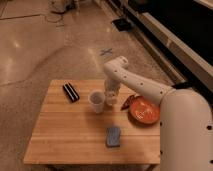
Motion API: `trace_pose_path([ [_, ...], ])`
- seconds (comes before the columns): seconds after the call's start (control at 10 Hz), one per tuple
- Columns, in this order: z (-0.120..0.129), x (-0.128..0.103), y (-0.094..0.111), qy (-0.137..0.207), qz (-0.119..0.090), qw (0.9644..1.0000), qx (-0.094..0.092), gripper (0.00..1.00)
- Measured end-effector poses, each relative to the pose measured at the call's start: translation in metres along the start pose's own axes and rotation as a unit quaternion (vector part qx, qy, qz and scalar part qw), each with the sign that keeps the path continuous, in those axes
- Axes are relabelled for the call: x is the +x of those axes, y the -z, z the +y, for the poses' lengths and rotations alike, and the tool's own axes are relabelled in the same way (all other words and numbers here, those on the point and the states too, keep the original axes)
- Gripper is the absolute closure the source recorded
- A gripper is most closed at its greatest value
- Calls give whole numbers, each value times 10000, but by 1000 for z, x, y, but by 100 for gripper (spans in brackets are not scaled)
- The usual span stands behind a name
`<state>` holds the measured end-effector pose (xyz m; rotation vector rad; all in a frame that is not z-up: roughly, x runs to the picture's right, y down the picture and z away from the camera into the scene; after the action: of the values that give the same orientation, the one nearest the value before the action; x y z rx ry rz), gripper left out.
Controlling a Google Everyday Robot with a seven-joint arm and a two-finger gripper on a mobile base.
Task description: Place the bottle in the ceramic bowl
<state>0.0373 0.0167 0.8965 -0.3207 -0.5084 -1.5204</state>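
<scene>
The orange-red ceramic bowl sits at the table's right edge, partly behind my white arm. My gripper hangs low over the table between the translucent plastic cup and the bowl. It is close to the cup's right side. A pale cream shape at the gripper's lower end looks like the bottle, standing upright just above or on the tabletop. I cannot tell whether it is held or merely beside the gripper.
The wooden table stands on a shiny stone floor. A black oblong object lies at the back left. A blue sponge-like object lies at the front middle. A small orange packet lies against the bowl's left side.
</scene>
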Motion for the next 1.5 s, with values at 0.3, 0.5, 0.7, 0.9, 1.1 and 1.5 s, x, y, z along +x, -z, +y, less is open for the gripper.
trace_pose_path([
  [0.3, 33, 9, 31, -297, 242, 9992, 62, 100],
  [0.5, 62, 8, 46, -538, 327, 9980, 61, 100],
  [0.7, 103, -2, 59, -864, 368, 9956, 41, 100],
  [0.9, 140, -25, 67, -1111, 322, 9933, 24, 100],
  [1.1, 161, -50, 65, -1196, 206, 9926, 21, 88],
  [1.5, 195, -87, 50, -1284, 130, 9916, -89, 48],
])
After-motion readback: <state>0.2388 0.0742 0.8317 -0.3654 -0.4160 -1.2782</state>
